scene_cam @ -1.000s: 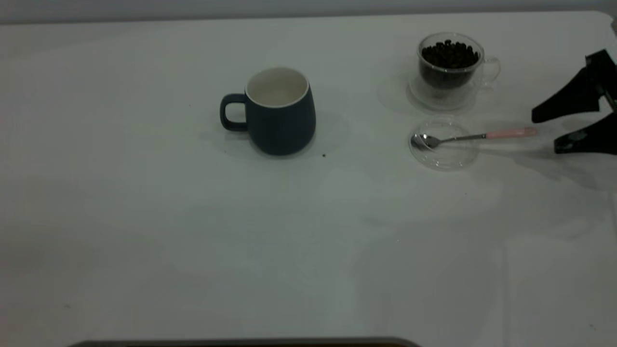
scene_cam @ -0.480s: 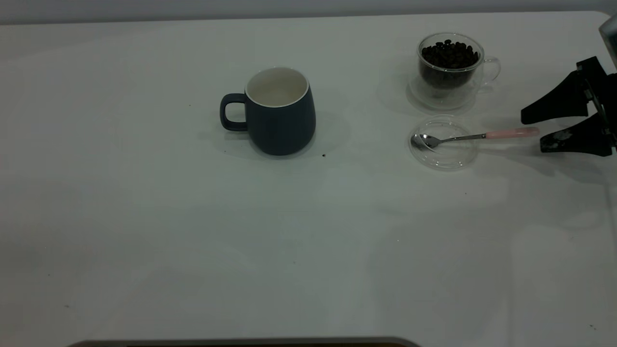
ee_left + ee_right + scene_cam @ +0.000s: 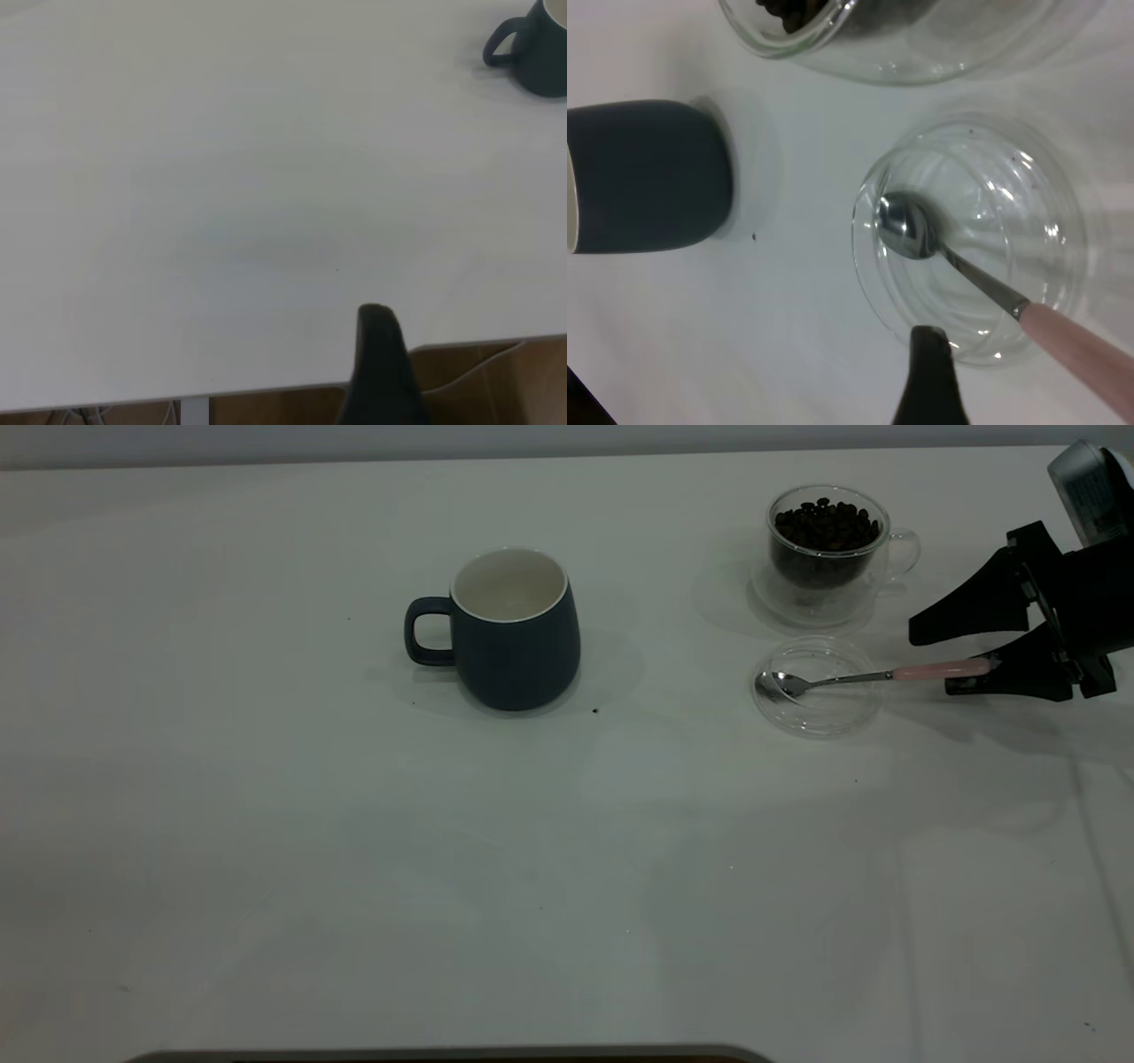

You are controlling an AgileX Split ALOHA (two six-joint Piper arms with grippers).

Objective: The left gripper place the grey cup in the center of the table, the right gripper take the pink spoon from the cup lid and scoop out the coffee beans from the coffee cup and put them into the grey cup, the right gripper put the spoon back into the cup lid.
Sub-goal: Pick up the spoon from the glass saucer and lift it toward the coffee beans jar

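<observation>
Right gripper [image 3: 950, 660] is closing in from the desk's [image 3: 266, 824] edge, fingers spread around the pink spoon [image 3: 873, 676] handle's tip, not yet clenched; pickup looks imminent. Left fingers: open.

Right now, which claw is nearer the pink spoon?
Right. The right claw is open around the pink spoon's handle tip. The left claw sits off the table's edge, far from the grey cup.
</observation>
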